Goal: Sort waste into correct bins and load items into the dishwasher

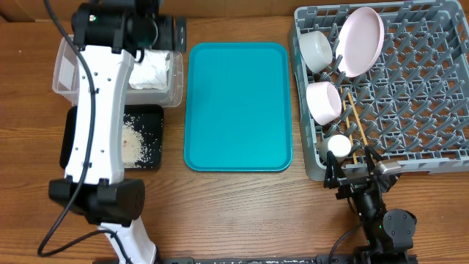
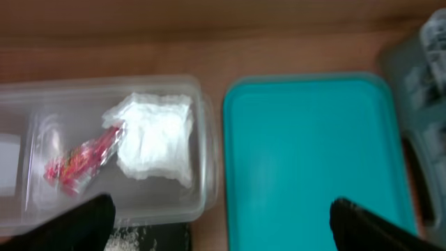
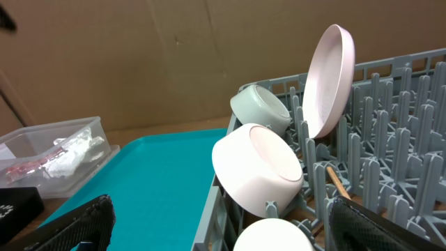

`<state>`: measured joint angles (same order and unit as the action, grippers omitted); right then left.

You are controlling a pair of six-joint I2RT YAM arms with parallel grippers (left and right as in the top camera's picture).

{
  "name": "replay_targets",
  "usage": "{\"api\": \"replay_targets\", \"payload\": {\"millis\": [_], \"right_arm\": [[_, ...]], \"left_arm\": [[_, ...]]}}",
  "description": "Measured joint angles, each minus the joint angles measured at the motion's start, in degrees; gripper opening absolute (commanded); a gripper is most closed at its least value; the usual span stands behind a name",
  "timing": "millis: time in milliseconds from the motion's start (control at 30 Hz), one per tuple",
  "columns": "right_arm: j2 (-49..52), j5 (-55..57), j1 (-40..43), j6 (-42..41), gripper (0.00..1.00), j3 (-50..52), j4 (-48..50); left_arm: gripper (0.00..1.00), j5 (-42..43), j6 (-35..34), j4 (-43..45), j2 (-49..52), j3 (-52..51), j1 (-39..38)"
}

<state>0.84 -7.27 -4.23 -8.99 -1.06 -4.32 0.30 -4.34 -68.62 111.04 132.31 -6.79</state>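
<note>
The clear tub (image 1: pixel 66 73) at the back left holds the crumpled napkin (image 2: pixel 157 136) and the red wrapper (image 2: pixel 80 159). Rice grains (image 1: pixel 135 143) lie in the black tray (image 1: pixel 150 121) in front of it. My left gripper (image 2: pixel 221 209) is open and empty, raised above the tub's right end. The grey rack (image 1: pixel 410 95) holds the large plate (image 1: pixel 360 42), a bowl (image 1: pixel 323 101), another white dish (image 1: pixel 316 49), the small cup (image 1: pixel 338 145) and chopsticks (image 1: pixel 355 125). My right gripper (image 3: pixel 221 209) is open and empty at the rack's front left corner.
The teal serving tray (image 1: pixel 238 106) lies bare between the bins and the rack. My left arm (image 1: pixel 95 132) stretches over the black tray and the tub. Bare wooden table runs along the front edge.
</note>
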Motion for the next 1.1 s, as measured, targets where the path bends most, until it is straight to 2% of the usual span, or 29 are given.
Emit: {"api": "replay_targets", "payload": {"millis": [233, 333, 433, 633, 800, 1100], "right_arm": [[0.0, 0.0, 0.0, -0.02, 1.0, 0.0, -0.04], [0.0, 0.0, 0.0, -0.02, 1.0, 0.0, -0.02], [0.0, 0.0, 0.0, 0.0, 1.0, 0.0, -0.04], [0.0, 0.0, 0.0, -0.02, 1.0, 0.0, -0.04], [0.0, 0.0, 0.0, -0.02, 1.0, 0.0, -0.09], [0.0, 0.0, 0.0, 0.0, 1.0, 0.0, -0.04]], "left_arm": [[1.0, 2.45, 4.17, 10.64, -10.62, -0.15, -1.4], [1.0, 2.97, 5.73, 15.93, -17.16, -4.68, -1.75], [1.0, 3.19, 6.36, 25.42, -24.87, -16.09, -1.7], [1.0, 3.65, 6.45, 44.78, -39.04, -46.8, -0.02], [1.0, 3.93, 6.43, 53.07, -51.01, -69.72, 3.23], [1.0, 4.07, 6.4, 68.15, -76.41, -102.33, 7.41]]}}
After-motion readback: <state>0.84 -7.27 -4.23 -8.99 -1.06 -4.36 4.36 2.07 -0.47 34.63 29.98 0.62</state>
